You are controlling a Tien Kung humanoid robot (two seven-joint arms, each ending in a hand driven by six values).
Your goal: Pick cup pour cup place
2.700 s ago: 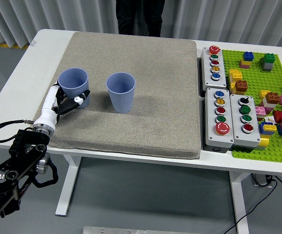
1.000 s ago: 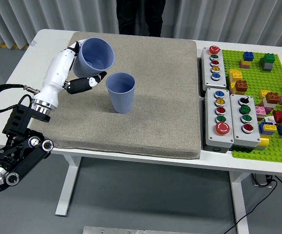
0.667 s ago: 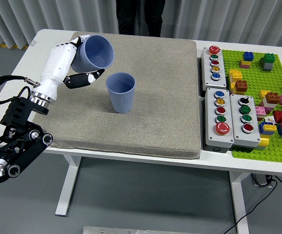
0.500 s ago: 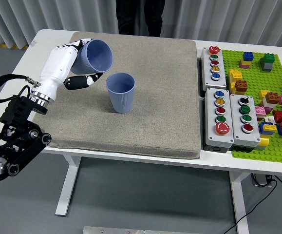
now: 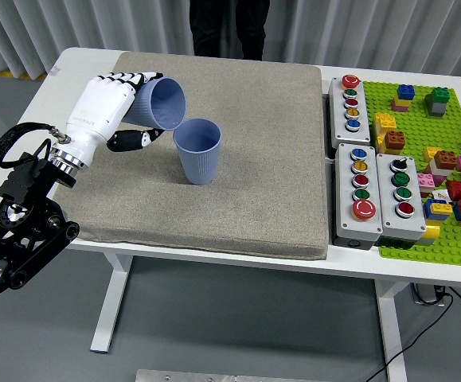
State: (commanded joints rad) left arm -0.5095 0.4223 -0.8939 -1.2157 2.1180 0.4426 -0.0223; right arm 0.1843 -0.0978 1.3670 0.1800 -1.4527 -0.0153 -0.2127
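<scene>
At the bench's (image 5: 23, 151) near-left corner, about 8 o'clock in the head view, the black left arm (image 5: 19, 239) rises from below the edge and bends up over the grey mat (image 5: 254, 159). Its white robot hand (image 5: 115, 107) is closed around the held cup (image 5: 160, 102), fingers wrapped over the top of the wall and the thumb reaching under toward the cup's lower side. The wrist is rolled so that the cup lies well tilted, its mouth facing 4 o'clock and its lip just above and beside the rim of the standing cup (image 5: 197, 150), which sits upright on the mat left of centre. No contents are visible in either cup.

The main risk, as I judge it, is at that close rim-to-rim gap. If the wrist rolls further or the arm drops, the held cup's lip could knock the standing cup and tip it, since it looks light and rests on soft fabric. If the mouth is aimed slightly short, anything poured would land on the mat at 10 o'clock of the standing cup. The grip is on a tapered wall, so the cup could also slide in the fingers as it tilts.

Farther right lie button boxes (image 5: 373, 187) and a green brick plate (image 5: 445, 127), well apart. A person (image 5: 228, 28) stands at 12 o'clock, hands not visible. The right arm is out of view.
</scene>
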